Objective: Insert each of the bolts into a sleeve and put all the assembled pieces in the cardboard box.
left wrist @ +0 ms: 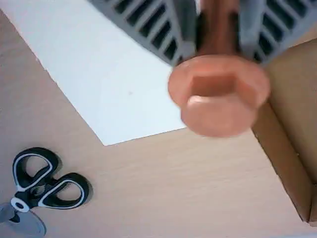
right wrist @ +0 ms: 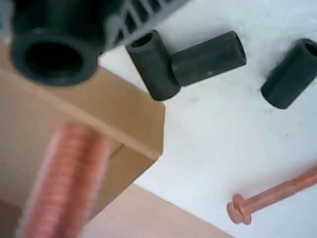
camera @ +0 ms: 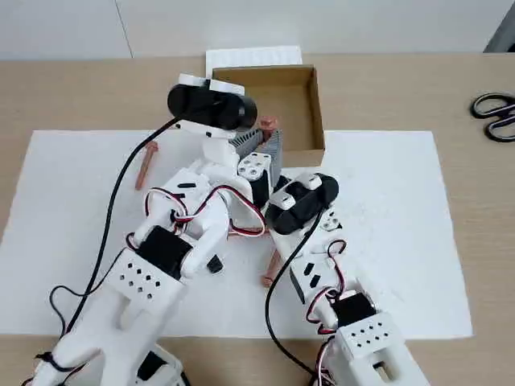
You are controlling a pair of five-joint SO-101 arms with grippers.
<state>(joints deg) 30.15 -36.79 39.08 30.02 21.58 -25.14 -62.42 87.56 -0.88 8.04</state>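
My left jaws are clamped on a bolt (left wrist: 218,94) just at the near edge of the cardboard box (camera: 317,112). My right jaws grip a black sleeve (right wrist: 53,52) close by, near that bolt's threaded end. Three spare sleeves (right wrist: 205,57) and three loose bolts (right wrist: 277,196) lie on the white paper (camera: 386,209) covering the table (camera: 64,88).

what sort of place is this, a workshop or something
Probably a robotics lab or hobby bench: two small robot arms at a wooden table with a white sheet, a cardboard box and scissors.
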